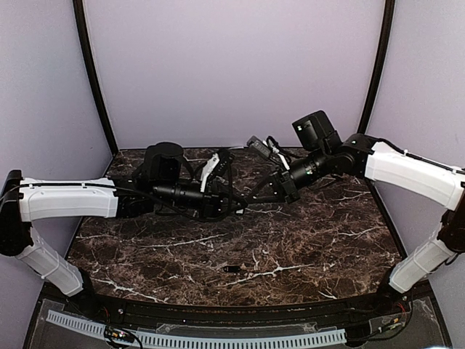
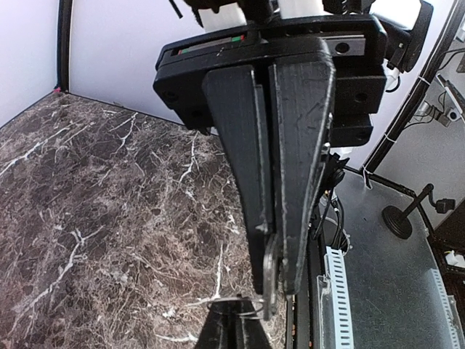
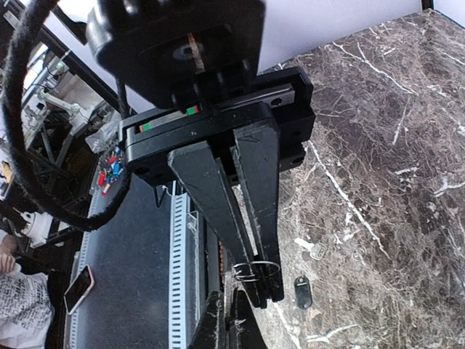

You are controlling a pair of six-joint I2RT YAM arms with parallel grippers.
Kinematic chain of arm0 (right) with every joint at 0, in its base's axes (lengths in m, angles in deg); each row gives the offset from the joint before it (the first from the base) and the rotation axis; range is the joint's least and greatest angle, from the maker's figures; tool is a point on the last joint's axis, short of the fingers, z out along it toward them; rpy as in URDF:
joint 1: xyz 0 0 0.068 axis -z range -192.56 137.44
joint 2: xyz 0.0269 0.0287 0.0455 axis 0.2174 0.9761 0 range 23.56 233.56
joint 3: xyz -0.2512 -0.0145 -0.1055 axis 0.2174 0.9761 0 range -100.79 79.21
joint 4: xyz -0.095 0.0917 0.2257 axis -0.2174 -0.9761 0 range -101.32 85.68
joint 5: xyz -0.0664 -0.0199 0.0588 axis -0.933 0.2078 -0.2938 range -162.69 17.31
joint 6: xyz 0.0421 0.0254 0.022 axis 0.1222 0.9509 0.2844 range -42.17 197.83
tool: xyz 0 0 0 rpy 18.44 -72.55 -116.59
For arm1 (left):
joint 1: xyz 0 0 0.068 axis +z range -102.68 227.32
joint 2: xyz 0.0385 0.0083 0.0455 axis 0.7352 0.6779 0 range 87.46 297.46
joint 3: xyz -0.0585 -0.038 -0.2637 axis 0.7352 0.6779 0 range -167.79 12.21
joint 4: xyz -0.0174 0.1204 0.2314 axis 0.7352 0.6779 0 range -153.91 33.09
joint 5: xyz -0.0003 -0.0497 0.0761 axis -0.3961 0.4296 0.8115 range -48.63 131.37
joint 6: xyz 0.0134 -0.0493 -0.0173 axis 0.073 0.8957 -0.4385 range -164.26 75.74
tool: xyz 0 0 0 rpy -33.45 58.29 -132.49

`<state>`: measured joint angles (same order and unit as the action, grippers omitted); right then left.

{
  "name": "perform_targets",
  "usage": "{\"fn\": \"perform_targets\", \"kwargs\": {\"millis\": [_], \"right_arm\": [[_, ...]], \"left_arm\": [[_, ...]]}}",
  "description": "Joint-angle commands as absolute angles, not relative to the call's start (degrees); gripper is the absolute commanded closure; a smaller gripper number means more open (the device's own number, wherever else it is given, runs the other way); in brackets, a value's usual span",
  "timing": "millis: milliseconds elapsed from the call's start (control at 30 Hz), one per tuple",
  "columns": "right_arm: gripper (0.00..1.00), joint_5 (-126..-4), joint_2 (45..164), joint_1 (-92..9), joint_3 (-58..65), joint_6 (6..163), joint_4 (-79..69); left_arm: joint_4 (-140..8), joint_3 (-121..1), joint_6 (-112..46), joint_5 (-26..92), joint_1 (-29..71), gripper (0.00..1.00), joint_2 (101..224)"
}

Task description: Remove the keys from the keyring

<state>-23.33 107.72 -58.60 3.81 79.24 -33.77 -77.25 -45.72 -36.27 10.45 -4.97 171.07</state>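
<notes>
In the left wrist view my left gripper (image 2: 276, 287) is shut on a flat silvery key (image 2: 270, 275) that hangs on the thin wire keyring (image 2: 240, 307). In the right wrist view my right gripper (image 3: 265, 297) is shut on that keyring (image 3: 258, 270). The two grippers meet tip to tip above the middle of the marble table, left gripper (image 1: 231, 206) facing right gripper (image 1: 248, 199). A small dark oblong piece (image 3: 302, 291) and a silvery key (image 3: 317, 251) lie loose on the marble below them. The dark piece (image 1: 232, 269) also shows from above.
The dark marble table (image 1: 320, 240) is bounded by purple walls at the back and sides. A white slotted cable duct (image 1: 203, 338) runs along the near edge, with the arm bases at both corners. Cables hang round the right wrist (image 1: 265, 149).
</notes>
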Motion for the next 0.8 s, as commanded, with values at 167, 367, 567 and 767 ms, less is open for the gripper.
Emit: {"fn": "perform_targets", "kwargs": {"millis": [167,367,567,767], "right_arm": [[1.00,-32.24,109.39,-64.03,-1.28,70.16,-44.70],[1.00,-40.96,107.95,-66.32,-1.77,65.10,-46.87],[1.00,-51.02,106.18,-70.53,-0.66,59.33,-46.85],[1.00,-60.92,101.92,-73.87,3.27,55.27,-42.81]], "left_arm": [[-79.47,-45.40,-33.32,14.85,-3.13,1.00,170.34],[-80.69,-44.65,-32.66,14.65,-3.14,1.00,169.92],[-81.79,-44.35,-31.82,14.47,-2.95,1.00,169.59],[-83.99,-43.18,-30.04,13.70,-2.31,1.00,168.38]]}}
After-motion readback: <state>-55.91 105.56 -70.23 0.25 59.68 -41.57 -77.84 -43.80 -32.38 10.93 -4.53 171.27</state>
